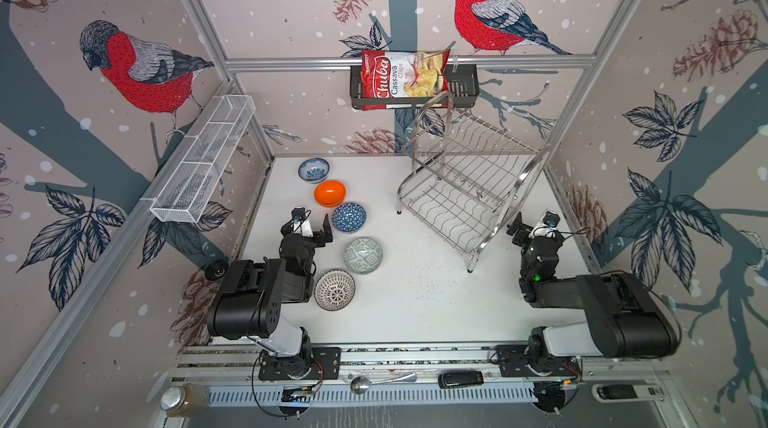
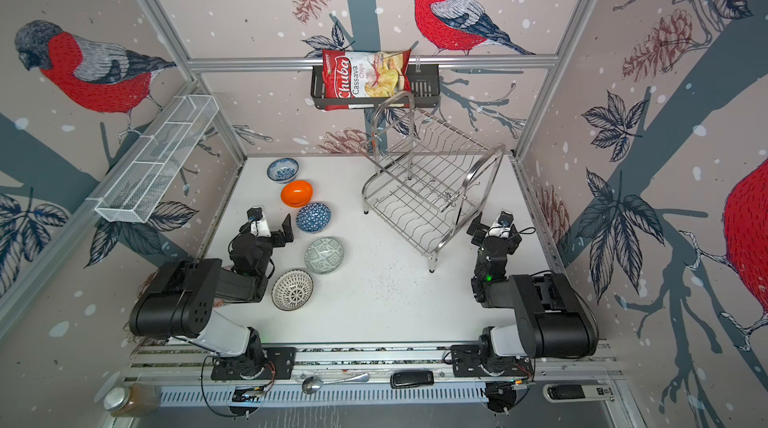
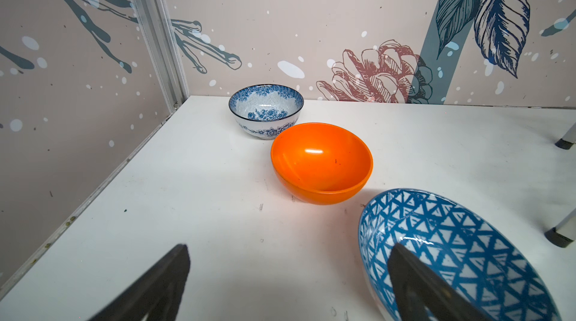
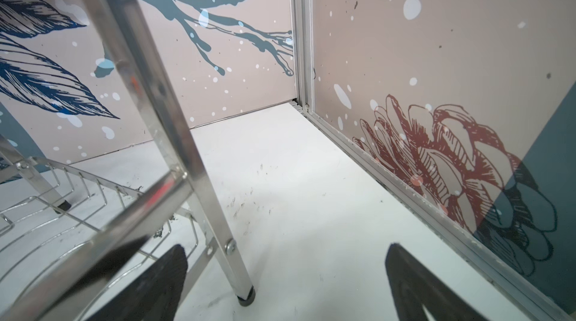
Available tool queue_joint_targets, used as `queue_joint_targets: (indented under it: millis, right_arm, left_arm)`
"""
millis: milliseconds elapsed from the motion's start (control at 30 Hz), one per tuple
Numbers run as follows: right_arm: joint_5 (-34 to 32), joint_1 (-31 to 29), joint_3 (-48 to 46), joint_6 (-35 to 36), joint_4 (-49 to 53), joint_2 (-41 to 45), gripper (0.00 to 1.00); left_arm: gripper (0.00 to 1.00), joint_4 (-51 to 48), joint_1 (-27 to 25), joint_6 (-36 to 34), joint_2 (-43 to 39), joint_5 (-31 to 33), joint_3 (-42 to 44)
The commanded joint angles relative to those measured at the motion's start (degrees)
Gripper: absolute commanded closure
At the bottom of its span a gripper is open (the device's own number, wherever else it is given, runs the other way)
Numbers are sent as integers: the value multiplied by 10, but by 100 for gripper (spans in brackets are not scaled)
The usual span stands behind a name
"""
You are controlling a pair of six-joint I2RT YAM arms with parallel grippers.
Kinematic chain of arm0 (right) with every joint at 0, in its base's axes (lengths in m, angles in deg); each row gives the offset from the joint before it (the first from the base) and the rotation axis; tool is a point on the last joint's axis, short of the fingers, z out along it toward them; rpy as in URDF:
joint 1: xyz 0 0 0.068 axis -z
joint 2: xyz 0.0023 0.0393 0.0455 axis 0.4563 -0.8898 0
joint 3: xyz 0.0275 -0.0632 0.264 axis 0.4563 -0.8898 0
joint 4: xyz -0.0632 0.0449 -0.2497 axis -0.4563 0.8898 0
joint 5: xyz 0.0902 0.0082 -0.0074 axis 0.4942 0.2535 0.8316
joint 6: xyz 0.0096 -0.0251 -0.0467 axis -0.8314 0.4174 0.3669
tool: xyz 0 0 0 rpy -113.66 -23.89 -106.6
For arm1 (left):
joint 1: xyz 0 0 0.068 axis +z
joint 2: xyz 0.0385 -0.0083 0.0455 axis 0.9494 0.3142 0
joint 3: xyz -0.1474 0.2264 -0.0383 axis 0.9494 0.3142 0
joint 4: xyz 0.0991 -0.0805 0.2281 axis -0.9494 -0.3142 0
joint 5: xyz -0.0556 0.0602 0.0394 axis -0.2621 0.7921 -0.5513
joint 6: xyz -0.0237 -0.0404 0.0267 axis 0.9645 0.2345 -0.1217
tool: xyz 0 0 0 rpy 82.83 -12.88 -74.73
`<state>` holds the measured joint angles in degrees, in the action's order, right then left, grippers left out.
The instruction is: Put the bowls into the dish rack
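Several bowls stand in a curved row on the left of the white table: blue-floral [image 1: 313, 169], orange [image 1: 330, 193], blue triangle-patterned [image 1: 349, 217], grey-green [image 1: 363, 255] and white with black dots [image 1: 335, 289]. The steel dish rack [image 1: 469, 180] stands empty at the back right. My left gripper [image 1: 316, 227] is open just left of the triangle bowl [image 3: 452, 241]; in the left wrist view one finger overlaps its rim and nothing lies between the fingers. My right gripper [image 1: 530, 227] is open beside the rack's near right leg [image 4: 237, 260], holding nothing.
A white mesh basket [image 1: 203, 160] hangs on the left wall rail. A black slatted basket [image 1: 461, 85] with a chips bag [image 1: 403, 77] hangs on the back rail above the rack. A spoon [image 1: 374, 382] and a jar [image 1: 183, 399] lie on the front rail.
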<state>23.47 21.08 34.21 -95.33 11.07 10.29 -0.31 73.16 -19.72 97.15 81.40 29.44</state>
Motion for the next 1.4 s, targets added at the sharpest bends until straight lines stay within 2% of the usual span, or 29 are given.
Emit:
queue_joint_targets:
  millis: [0,67,300,467,600,800,967,1167,1367]
  right_arm:
    - [-67,-14,12,-1,34,10,0]
    - [-93,-24,5,3,25,16,0]
    - [-165,-40,37,-41,146,55,0]
    - [-143,-40,51,-115,284,132,0]
    - [-125,-36,58,-130,340,165,1]
    - [-44,0,108,-159,442,194,0]
    - [34,35,127,-199,488,227,0]
    - [157,47,165,-214,531,230,1]
    - [239,50,184,-237,549,229,1]
  left_arm:
    - [1,18,3,-9,0,-26,-3]
    - [1,19,6,-8,1,-34,-3]
    - [1,24,6,-8,0,-34,0]
    - [1,19,5,7,-7,11,0]
    - [3,-20,5,21,-30,51,-9]
    - [2,-108,-3,23,-75,90,-40]
    - [2,-212,-29,32,-120,163,-79]
    - [2,-310,-74,28,-149,181,-133]
    - [2,-351,-118,97,-167,152,-179]
